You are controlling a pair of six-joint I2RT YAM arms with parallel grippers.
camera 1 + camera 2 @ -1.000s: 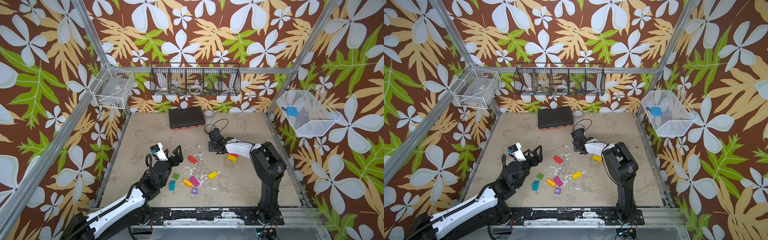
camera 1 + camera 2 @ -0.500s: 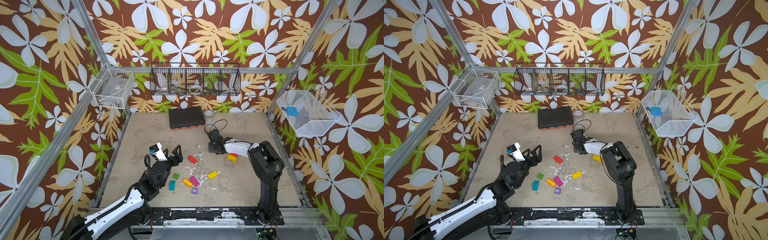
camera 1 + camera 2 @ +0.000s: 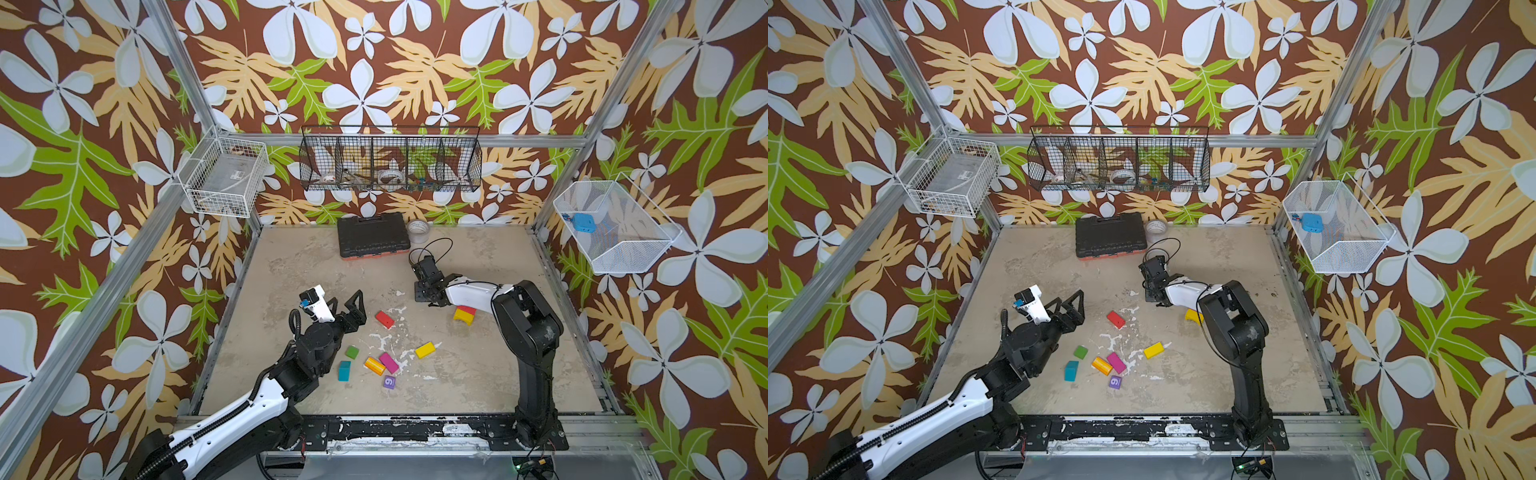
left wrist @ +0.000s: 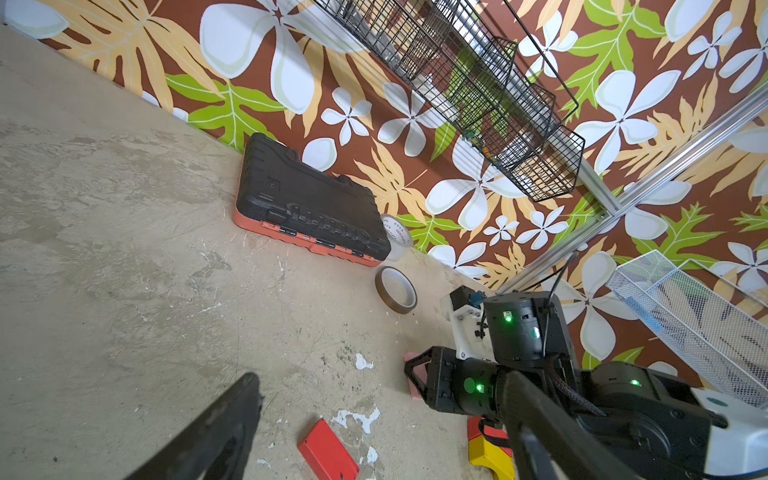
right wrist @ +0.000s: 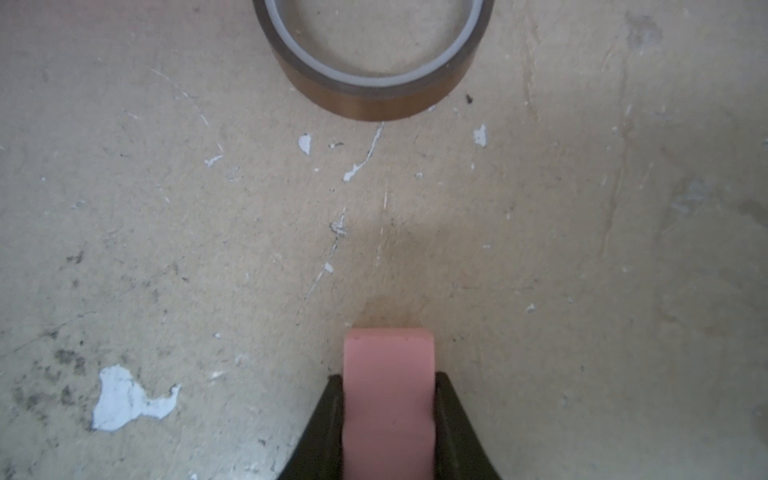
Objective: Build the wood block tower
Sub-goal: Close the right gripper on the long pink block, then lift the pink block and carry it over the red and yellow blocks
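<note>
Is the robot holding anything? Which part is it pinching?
The right hand pinches the pink block by its two sides, one end poking out. The left hand is open, empty.

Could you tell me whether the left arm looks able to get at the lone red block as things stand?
Probably yes: the left gripper is open near the lone red block, with only bare table between them.

Black arms (image 3: 528,332) with white links (image 3: 471,291), ribbed cable sleeves (image 3: 294,323), green status lights (image 4: 507,318).
</note>
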